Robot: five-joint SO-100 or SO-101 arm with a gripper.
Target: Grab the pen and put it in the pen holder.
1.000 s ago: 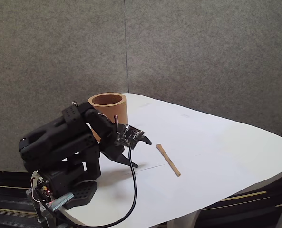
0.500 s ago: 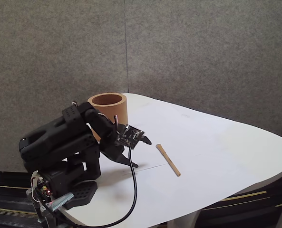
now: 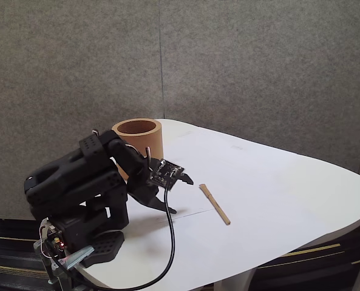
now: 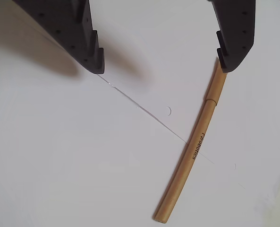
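end effector (image 4: 161,61) gapes open above the table (image 4: 59,156); one finger (image 4: 234,38) hides the pen (image 4: 191,151) tip.

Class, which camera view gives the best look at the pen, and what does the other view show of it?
The wrist view: the pen lies close and large on the white table, with printed lettering on its barrel and one end by a gripper fingertip. The fixed view shows it as a small tan stick, right of the gripper.

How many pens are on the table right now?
1. The pen lies flat on the white table, just ahead of the open gripper; in the wrist view its upper end sits beside one fingertip. No others visible.
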